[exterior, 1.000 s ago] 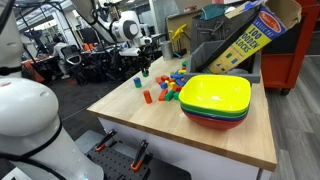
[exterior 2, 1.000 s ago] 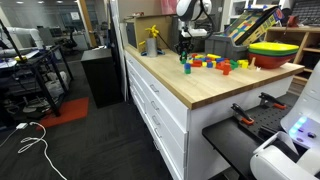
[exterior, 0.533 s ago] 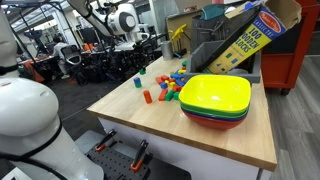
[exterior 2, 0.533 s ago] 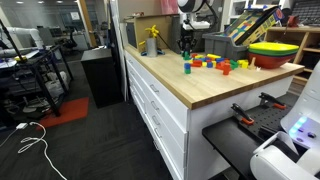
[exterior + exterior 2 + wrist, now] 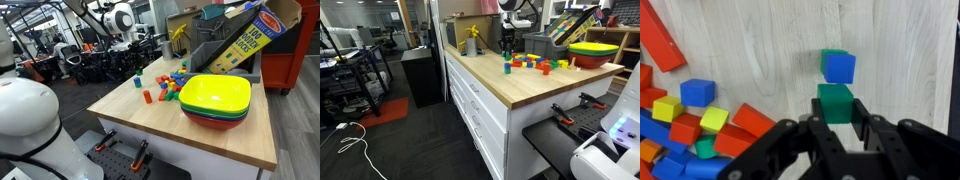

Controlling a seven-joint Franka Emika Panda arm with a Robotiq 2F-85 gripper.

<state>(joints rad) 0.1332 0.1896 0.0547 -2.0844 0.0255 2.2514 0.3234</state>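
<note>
In the wrist view my gripper [image 5: 838, 106] is shut on a green block [image 5: 835, 97], held above the pale wooden table [image 5: 910, 50]. On the table just beyond it stands a blue block [image 5: 839, 67] with a green edge showing under it. In both exterior views the gripper [image 5: 143, 52] [image 5: 506, 44] holds the small green block [image 5: 138, 81] [image 5: 507, 67] near the table's far end.
A heap of red, blue, yellow and orange blocks [image 5: 690, 120] [image 5: 170, 85] lies beside the gripper. Stacked bowls, yellow on top [image 5: 215, 100] [image 5: 592, 52], sit near the table edge. A cardboard blocks box [image 5: 245, 40] leans behind them.
The arm has risen a little with the green block in the jaws; over the last half second it has hardly moved.
</note>
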